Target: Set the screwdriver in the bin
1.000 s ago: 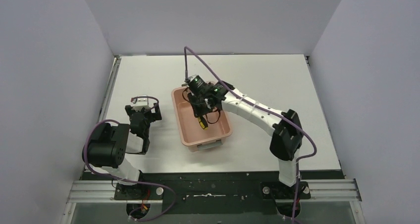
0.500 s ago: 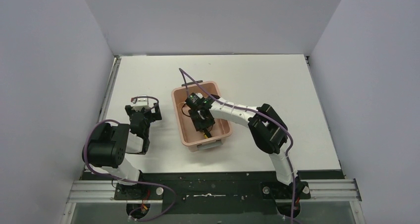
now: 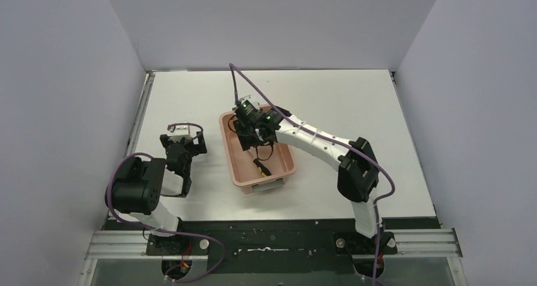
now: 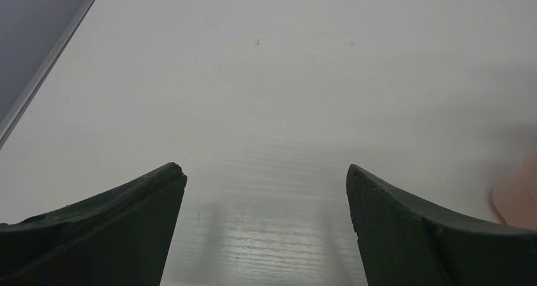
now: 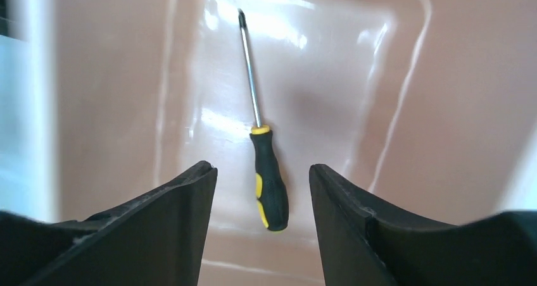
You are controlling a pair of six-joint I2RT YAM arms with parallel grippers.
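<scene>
Released, the screwdriver [image 5: 267, 172] now lies flat in the bin [image 5: 443, 109] beneath parted right fingers [image 5: 168, 232]; left fingers [image 4: 114, 229] wide.

Screwdriver [image 5: 259, 129]: small and slim, with a thin silver metal shaft and a black handle with a yellow collar and yellow side stripe. It lies flat and loose on the bin floor, running lengthwise, tip close to one short end wall. Bin [image 3: 231, 154]: rectangular salmon-pink plastic tub with rounded corners, a glossy interior and a pale handle on its near short end. It stands upright on the white counter [image 3: 354, 102], slightly askew.
</scene>
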